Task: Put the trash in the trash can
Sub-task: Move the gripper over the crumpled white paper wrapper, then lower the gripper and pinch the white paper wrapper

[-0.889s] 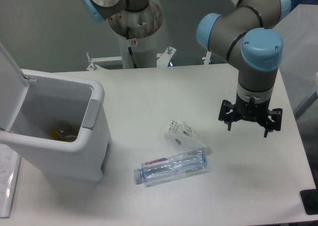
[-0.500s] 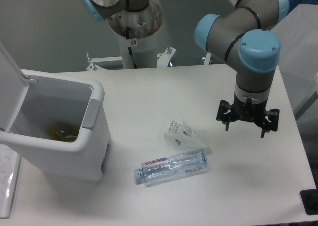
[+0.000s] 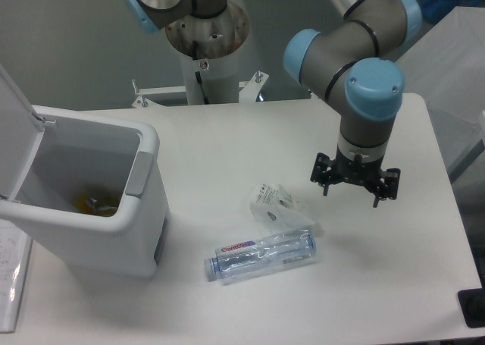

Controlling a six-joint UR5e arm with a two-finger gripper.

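While the claw hangs open and empty, the wrapper lies near, toward the bin; the bottle lies lengthwise just beyond it.

1. The bottle is showing clear, glossy plastic under a paper-like label.
2. The wrapper is looking like thin, crinkled clear film.
3. The trash can is presenting smooth white plastic.
4. The table is appearing matt white.
5. The gripper is looking matt black, possibly metal.
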